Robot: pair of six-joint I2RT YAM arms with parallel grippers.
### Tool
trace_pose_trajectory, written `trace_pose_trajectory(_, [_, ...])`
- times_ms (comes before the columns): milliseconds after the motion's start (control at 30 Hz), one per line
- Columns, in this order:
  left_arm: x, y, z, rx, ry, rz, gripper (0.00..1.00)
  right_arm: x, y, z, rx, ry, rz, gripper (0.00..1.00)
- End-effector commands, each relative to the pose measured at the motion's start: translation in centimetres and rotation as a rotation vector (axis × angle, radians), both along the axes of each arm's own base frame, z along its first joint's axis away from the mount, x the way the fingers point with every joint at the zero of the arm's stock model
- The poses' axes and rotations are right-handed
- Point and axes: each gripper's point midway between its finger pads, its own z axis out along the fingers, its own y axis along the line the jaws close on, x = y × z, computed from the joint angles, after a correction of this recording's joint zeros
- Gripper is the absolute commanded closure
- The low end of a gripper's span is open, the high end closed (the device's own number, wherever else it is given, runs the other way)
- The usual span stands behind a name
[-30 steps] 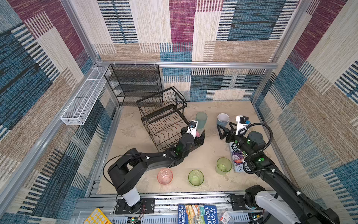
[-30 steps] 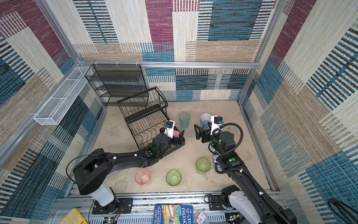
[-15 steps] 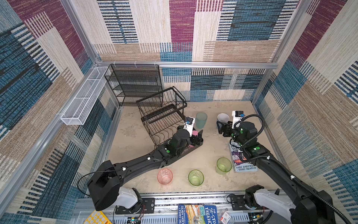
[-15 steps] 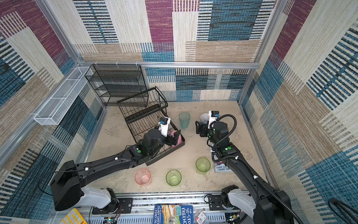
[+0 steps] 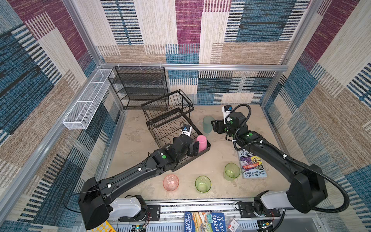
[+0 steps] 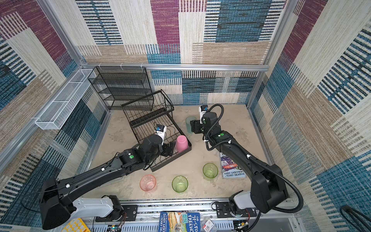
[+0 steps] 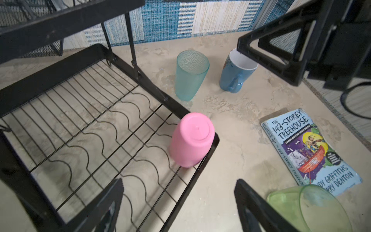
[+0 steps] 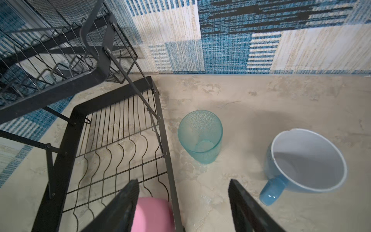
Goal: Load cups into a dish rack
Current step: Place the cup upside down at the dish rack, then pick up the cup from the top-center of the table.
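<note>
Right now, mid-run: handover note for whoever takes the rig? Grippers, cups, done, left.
Left gripper: open, empty, at the dish rack lower tray, beside the opaque pink cup.
Right gripper: open, empty, facing the frosted teal tumbler.
Done: opaque pink cup upside-down in a corner of the lower tray.
Left: five upright on the table: frosted teal tumbler, blue mug, translucent pink cup, green cups.

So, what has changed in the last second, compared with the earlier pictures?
The right gripper moved forward to the teal cup and hangs open close to it. The left gripper, open, drew back a little from the pink cup. That cup, upside down in the dish rack, the teal cup and the three cups at the front stayed in place.
</note>
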Motion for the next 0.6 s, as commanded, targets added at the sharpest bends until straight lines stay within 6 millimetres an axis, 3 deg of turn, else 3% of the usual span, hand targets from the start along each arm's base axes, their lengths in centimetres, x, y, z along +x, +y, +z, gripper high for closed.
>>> trace_pose_trajectory(0, [-1.1,2.4,-1.4,0.062,0.105,0.046,0.1,0.7,0.3,-1.4,-0.079,0.051,0.022,0.32])
trace_pose_trajectory(267, [-1.4,4.8,-2.1,0.089,0.2,0.041,0.1,3.0,1.3,-3.1,-0.144,0.121,0.027,0.42])
trace_pose_trajectory(567, [-1.2,5.1,-2.3,0.151,0.214,-0.014,0.1,6.3,0.5,-5.7,-0.233,0.225,-0.09,0.46])
